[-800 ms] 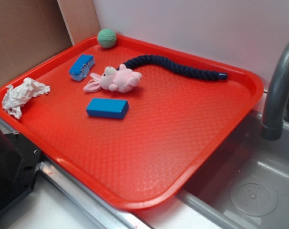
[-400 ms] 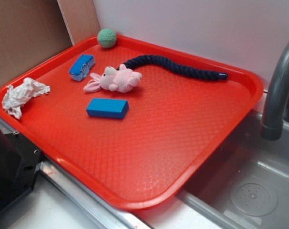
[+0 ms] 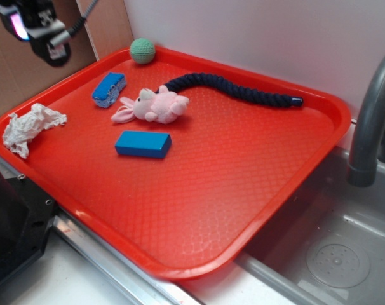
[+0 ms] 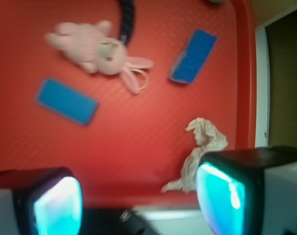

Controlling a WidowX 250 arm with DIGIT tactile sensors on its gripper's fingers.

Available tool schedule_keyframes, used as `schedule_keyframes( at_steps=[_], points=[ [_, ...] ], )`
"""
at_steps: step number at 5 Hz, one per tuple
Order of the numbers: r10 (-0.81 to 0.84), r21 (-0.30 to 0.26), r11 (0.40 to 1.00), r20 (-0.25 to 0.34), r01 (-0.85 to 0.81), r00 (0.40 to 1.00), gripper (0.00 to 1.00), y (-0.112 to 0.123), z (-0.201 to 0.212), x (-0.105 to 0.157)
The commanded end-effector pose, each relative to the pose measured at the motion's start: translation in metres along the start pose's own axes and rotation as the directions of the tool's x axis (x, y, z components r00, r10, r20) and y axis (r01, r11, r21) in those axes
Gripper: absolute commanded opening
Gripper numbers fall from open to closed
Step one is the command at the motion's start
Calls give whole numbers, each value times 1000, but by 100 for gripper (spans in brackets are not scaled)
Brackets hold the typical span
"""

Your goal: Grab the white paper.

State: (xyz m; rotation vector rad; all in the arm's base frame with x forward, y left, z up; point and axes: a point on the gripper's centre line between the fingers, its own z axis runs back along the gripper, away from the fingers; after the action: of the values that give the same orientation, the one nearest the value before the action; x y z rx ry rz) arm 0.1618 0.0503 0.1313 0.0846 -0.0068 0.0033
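The white paper (image 3: 31,126) is a crumpled wad lying at the left corner of the red tray (image 3: 230,190). In the wrist view the white paper (image 4: 202,152) shows low on the right, partly behind my right fingertip (image 4: 222,196). My gripper (image 3: 37,28) hangs high at the top left of the exterior view, well above the tray and back from the paper. My gripper (image 4: 138,200) is open, its two fingers wide apart with nothing between them.
On the tray lie a pink plush animal (image 3: 153,105), a blue block (image 3: 143,144), a blue sponge (image 3: 109,88), a green ball (image 3: 142,50) and a dark rope (image 3: 237,90). A grey faucet (image 3: 370,121) and a sink (image 3: 332,254) are on the right.
My gripper has come into view at the top left, where the earlier frames showed no arm. Nothing on the tray has moved.
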Motion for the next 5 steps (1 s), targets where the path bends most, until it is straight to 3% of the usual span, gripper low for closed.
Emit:
schedule_keyframes(
  at_steps=[1,2,4,5],
  points=[
    [65,-10,998,120,-65,991,100,73,-17,-13],
    [75,-2,997,80,-75,994,100,94,-43,-24],
    [-35,-59,998,-47,32,998,100,77,-100,-25],
    [-64,-105,993,-79,55,995,100,58,-116,-27]
  ],
)
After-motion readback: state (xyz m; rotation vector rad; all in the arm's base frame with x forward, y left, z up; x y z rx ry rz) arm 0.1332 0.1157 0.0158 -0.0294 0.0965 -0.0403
